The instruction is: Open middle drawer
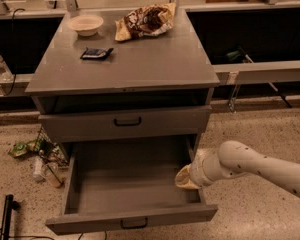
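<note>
The middle drawer [132,223] is pulled far out of the grey cabinet [125,64]. Its deep grey tray [130,176] is open to view and holds nothing. A small black bar handle [134,224] sits at the centre of its front panel. My gripper [186,178] reaches in from the right on a white arm [255,166]. It is above the drawer's right inner wall, near the front corner. The drawer above [127,123] is closed.
On the cabinet top are a white bowl [86,24], a crumpled chip bag [146,20] and a small dark packet [96,53]. Litter and a bottle [42,159] lie on the floor at the left. A black pole [6,216] stands at the lower left.
</note>
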Available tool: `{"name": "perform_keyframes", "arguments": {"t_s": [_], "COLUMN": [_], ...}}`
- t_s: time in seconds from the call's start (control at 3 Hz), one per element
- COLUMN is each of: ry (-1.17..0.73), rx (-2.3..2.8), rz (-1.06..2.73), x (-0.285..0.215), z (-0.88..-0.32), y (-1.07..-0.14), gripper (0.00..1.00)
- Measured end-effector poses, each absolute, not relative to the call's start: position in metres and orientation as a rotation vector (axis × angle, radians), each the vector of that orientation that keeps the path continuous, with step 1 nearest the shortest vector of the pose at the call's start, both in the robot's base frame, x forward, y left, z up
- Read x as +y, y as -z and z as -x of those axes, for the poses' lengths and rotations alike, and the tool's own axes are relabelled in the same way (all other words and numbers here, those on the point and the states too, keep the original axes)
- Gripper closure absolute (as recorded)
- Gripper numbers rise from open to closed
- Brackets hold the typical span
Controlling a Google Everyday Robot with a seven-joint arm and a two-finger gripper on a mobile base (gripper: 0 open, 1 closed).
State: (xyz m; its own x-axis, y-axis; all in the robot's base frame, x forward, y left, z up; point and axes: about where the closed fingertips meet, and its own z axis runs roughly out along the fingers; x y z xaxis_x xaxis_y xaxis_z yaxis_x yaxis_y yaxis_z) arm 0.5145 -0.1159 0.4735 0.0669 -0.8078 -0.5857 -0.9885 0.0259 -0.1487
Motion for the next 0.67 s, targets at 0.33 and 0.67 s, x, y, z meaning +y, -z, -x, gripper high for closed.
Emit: {"name": "perform_keyframes", "arguments": {"t_s": [0.33, 0.67], "ry": [-0.323, -0.336], "rx": [1.755, 1.728], "rz": [1.683, 1.524], "x": [-0.145, -0.178], "z": [-0.517, -0.511], "y": [-0.533, -0.583], "gripper": [1.0, 1.0]}}
